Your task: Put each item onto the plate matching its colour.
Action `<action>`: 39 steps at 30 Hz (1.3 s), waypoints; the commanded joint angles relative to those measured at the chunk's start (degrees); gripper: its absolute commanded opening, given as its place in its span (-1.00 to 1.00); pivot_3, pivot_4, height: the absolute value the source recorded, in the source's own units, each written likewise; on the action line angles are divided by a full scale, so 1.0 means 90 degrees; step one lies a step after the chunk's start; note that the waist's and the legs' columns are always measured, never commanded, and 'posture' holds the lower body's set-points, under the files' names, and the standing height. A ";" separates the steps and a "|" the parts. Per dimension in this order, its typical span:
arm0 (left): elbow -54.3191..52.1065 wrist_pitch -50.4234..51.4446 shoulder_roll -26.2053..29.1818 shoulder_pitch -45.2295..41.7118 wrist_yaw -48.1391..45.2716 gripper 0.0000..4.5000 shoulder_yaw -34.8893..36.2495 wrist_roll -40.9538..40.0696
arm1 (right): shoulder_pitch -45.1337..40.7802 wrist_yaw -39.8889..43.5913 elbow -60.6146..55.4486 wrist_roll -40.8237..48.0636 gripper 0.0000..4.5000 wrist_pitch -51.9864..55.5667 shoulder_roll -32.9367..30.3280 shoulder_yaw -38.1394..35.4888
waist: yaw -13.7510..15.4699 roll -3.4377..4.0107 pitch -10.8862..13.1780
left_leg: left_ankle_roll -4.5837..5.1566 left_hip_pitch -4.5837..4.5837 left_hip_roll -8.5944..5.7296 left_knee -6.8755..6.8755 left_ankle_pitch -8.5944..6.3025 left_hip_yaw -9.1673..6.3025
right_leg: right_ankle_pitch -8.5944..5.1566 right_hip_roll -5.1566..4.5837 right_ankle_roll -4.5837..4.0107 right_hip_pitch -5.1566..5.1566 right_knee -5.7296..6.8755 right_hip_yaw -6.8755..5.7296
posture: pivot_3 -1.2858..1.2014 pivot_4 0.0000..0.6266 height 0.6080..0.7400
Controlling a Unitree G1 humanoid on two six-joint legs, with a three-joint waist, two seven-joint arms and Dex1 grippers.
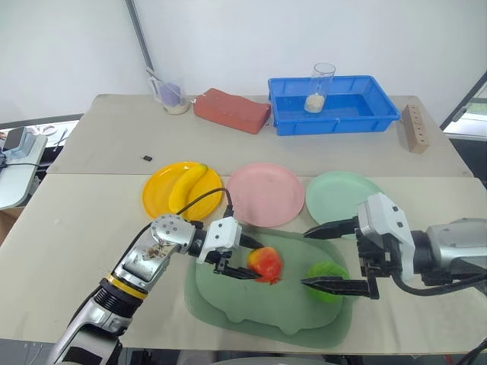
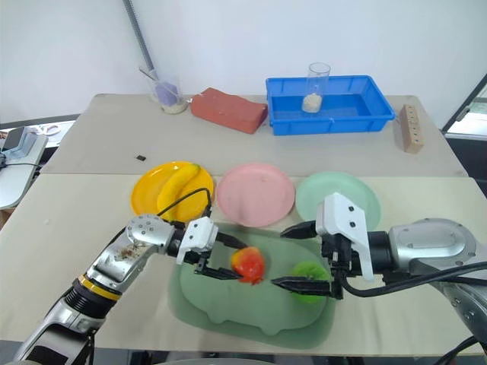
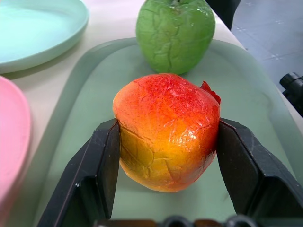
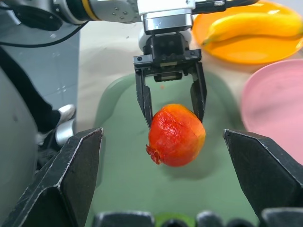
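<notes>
A plain white wall (image 1: 319, 38) stands behind two beige-topped tables (image 1: 76, 228) pushed together, their seam running across the middle of the surface. A slim grey metal pole (image 1: 141, 34) leans up against the wall, and a lower pale side surface (image 1: 15, 179) sits off the tables' left edge. The left wrist view shows what may be grey tiled floor (image 3: 270, 42).

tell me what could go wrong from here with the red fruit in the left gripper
The left gripper pinches the red-and-yellow fruit only near its rounded rear; it might slip or roll out on lifting. The green apple lies close beside it on the green tray, so a drop could knock it. The open right gripper hovers nearby, and the arms might clash on the way to the pink plate.
</notes>
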 commanded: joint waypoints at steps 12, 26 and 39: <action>0.3294 -0.1417 -0.1485 -0.2057 0.2004 0.12 0.0860 0.0924 | -0.1702 -0.1185 0.1140 -0.1519 1.00 -0.0087 0.0939 0.1145 | 0.0039 0.0028 -0.0017 | 0.0002 -0.0012 -0.0006 0.0005 -0.0001 -0.0005 | -0.0001 0.0003 0.0010 -0.0002 0.0004 0.0001 | 0.03 -0.52 1.00; 0.2349 -0.1044 -0.0881 -0.1926 0.1035 0.98 0.1135 0.0401 | -0.1088 -0.0479 0.0998 -0.1946 1.00 -0.0459 0.0430 0.0881 | 0.0029 0.0050 -0.0026 | 0.0002 -0.0013 -0.0007 0.0004 -0.0001 -0.0005 | -0.0002 0.0004 0.0012 -0.0002 0.0008 0.0001 | 0.03 -0.52 1.00; -0.1342 -0.0147 0.0752 -0.0238 -0.1170 0.98 0.0702 -0.0860 | 0.1028 0.1734 0.0326 -0.1749 1.00 -0.0985 -0.0953 0.0071 | -0.0009 0.0049 -0.0007 | 0.0001 0.0005 -0.0003 0.0007 -0.0001 -0.0005 | -0.0019 0.0001 0.0039 0.0017 0.0002 0.0002 | 0.03 -0.52 1.00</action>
